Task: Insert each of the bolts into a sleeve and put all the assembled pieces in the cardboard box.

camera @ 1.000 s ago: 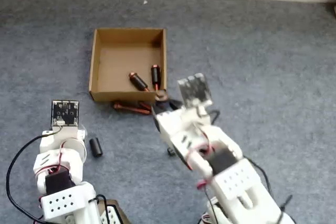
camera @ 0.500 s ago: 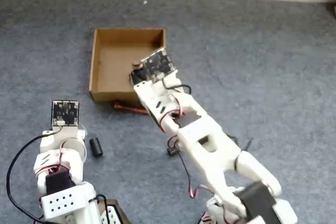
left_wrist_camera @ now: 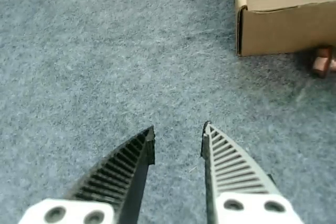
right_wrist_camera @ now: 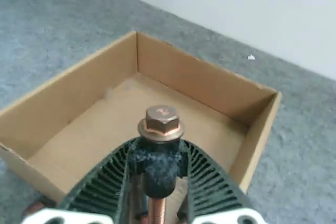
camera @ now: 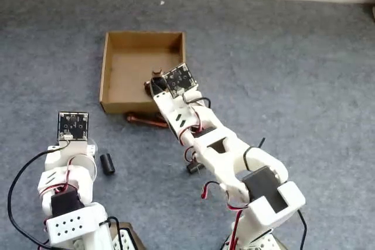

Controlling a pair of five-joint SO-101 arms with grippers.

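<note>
Your right tool (right_wrist_camera: 157,150) is clamped on an assembled piece. The black sleeve (right_wrist_camera: 157,169) sits pinched between the ribbed fingers, and the copper bolt (right_wrist_camera: 161,121) runs straight through it. The long axis lies along the fingers, with the hex head standing out past the tips and the shank trailing back toward the wrist.

From the high view, that arm stretches up from the lower right of the frame. Its tool hangs over the lower right part of the cardboard box (camera: 126,65), which sits left of centre in the upper half. The bolt head points up and to the left, into the box.

Your left tool (left_wrist_camera: 178,134) is at a narrow-to-middling gape with nothing between its fingers. The tips hover apart over the grey felt of the desk (left_wrist_camera: 79,51), and a corner of the box is beyond them. In the high view that arm sits in the lower left of the frame.

A loose bolt (camera: 146,120) lies on the desk just outside the box's near wall. Its long axis runs nearly left to right along that wall, dipping slightly toward the right. I can't tell whether more than one lies there.

A loose sleeve (camera: 106,164) rests on the desk just right of your left arm. It is short and black, and its axis runs roughly up and down the frame.
</note>
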